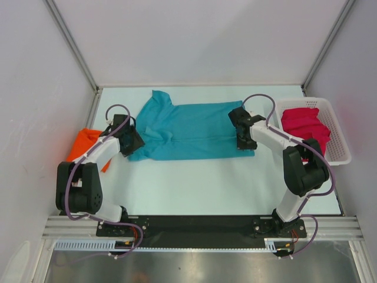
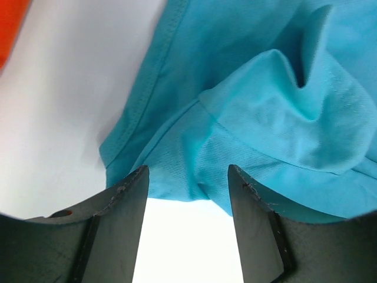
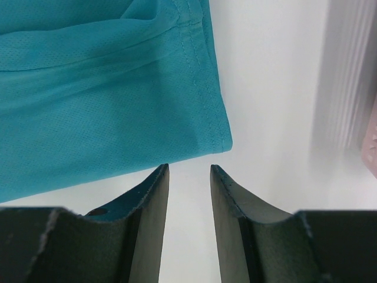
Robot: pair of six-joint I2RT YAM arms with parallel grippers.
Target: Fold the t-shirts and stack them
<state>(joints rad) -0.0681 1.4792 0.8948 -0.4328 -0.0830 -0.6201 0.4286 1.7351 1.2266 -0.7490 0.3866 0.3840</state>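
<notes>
The teal t-shirt [image 1: 188, 130] lies spread across the back middle of the table. My left gripper [image 1: 133, 141] is open at its near left corner, with the bunched sleeve and shoulder [image 2: 259, 118] just beyond the fingertips [image 2: 132, 188]. My right gripper [image 1: 244, 134] is open at the shirt's near right hem corner [image 3: 212, 130], with nothing between its jaws. The orange t-shirt [image 1: 87, 142] lies folded at the left edge, and a sliver shows in the left wrist view [image 2: 12, 23]. The magenta-pink t-shirt [image 1: 305, 125] lies in the basket.
A white slotted plastic basket [image 1: 336, 138] stands at the right edge and holds the pink shirt; its wall shows blurred in the right wrist view [image 3: 347, 88]. Enclosure walls and metal posts surround the table. Both arm bases sit on the black rail at the near edge.
</notes>
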